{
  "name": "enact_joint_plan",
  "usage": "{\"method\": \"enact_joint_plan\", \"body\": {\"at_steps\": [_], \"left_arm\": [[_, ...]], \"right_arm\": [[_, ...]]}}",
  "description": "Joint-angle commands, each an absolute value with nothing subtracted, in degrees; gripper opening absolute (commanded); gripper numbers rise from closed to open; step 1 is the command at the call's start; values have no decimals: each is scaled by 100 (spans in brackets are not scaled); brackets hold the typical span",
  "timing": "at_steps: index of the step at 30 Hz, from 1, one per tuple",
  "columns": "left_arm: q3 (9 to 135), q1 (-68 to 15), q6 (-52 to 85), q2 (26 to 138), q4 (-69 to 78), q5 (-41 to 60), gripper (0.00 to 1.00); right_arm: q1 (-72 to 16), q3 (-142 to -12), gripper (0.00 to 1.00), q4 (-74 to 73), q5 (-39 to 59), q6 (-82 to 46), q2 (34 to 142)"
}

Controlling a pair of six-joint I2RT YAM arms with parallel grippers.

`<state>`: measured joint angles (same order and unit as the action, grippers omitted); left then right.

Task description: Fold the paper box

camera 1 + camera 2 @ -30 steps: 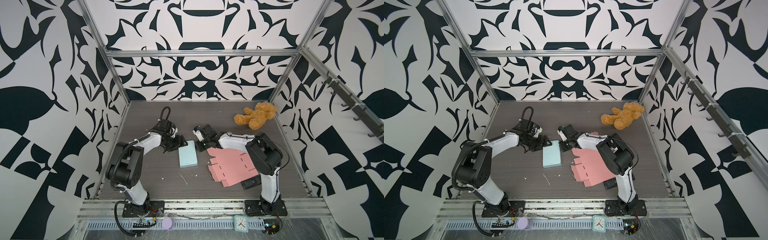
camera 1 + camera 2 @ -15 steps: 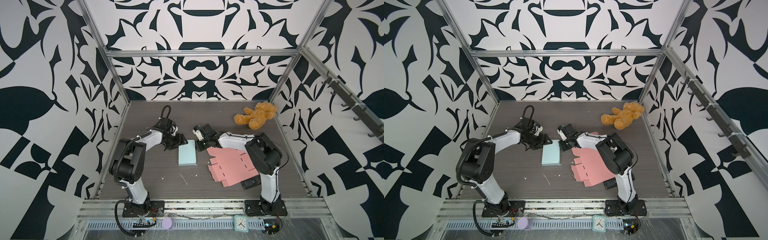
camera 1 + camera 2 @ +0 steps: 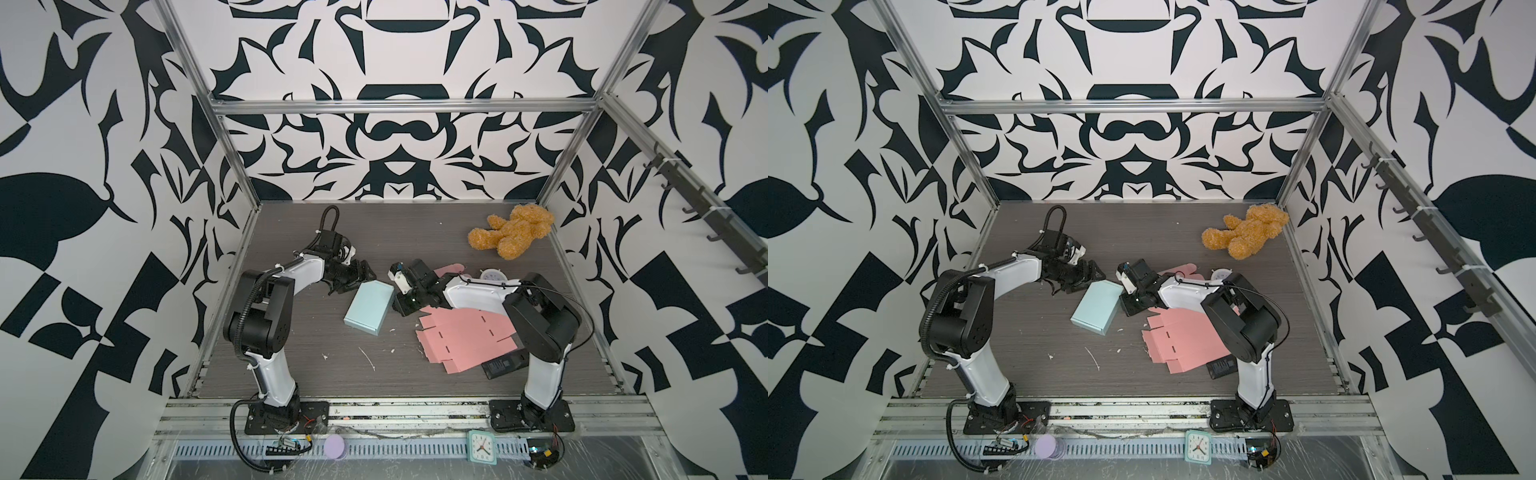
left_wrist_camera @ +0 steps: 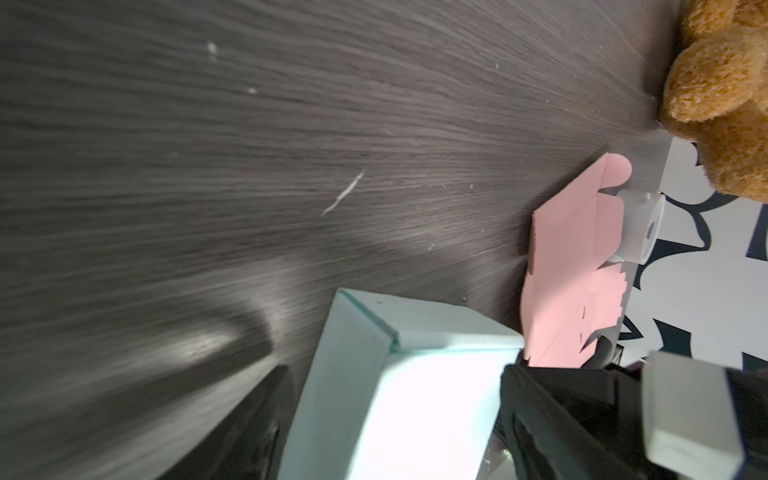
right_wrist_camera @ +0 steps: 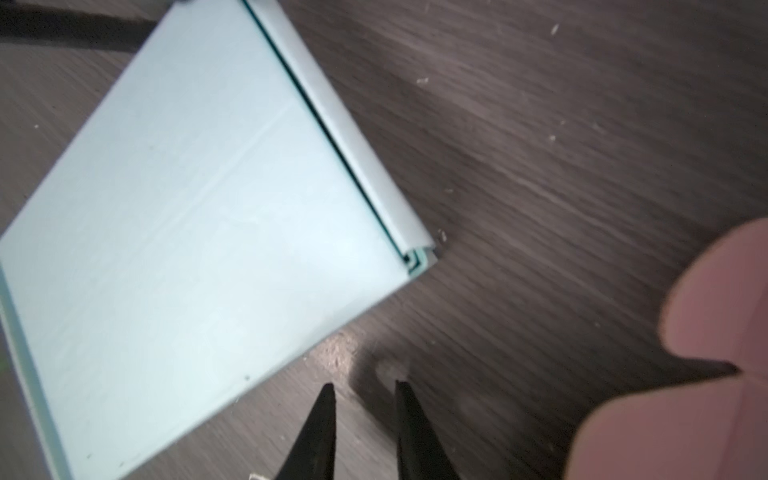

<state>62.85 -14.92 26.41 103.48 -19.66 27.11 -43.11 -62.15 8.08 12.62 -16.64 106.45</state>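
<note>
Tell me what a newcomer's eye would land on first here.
The bold black-and-white patterned walls all around grab the eye first. On the dark table, a pale blue folded box lies mid-table, with a flat pink box blank to its right. A brown teddy bear lies in the far right corner.

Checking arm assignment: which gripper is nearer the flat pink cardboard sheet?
Right. The right gripper is beside the flat pink cardboard sheet; the left gripper is beyond the light blue paper box.
</note>
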Motion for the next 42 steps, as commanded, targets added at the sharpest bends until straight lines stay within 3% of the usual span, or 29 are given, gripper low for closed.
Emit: {"method": "enact_joint_plan", "body": {"at_steps": [1, 9, 19, 29, 42], "left_arm": [[6239, -1433, 2420, 9952, -2389, 2334, 82], [5237, -1978, 2618, 8294, -3045, 1436, 84], [3900, -2697, 3951, 6078, -3103, 1646, 84], [3371, -2960, 4192, 6497, -2476, 1706, 84], [3776, -2893, 4127, 7910, -1383, 1578, 80]], "right_arm": [[-4252, -6149, 32, 820, 1213, -1677, 10224], [-4082, -7157, 66, 1565, 1606, -1186, 10449], [-3805, -8688, 84, 2003, 2323, -1037, 11572], [-3801, -8957, 86, 1936, 2699, -1176, 12031], [-3806, -8613, 79, 1849, 2926, -1327, 11911]]}}
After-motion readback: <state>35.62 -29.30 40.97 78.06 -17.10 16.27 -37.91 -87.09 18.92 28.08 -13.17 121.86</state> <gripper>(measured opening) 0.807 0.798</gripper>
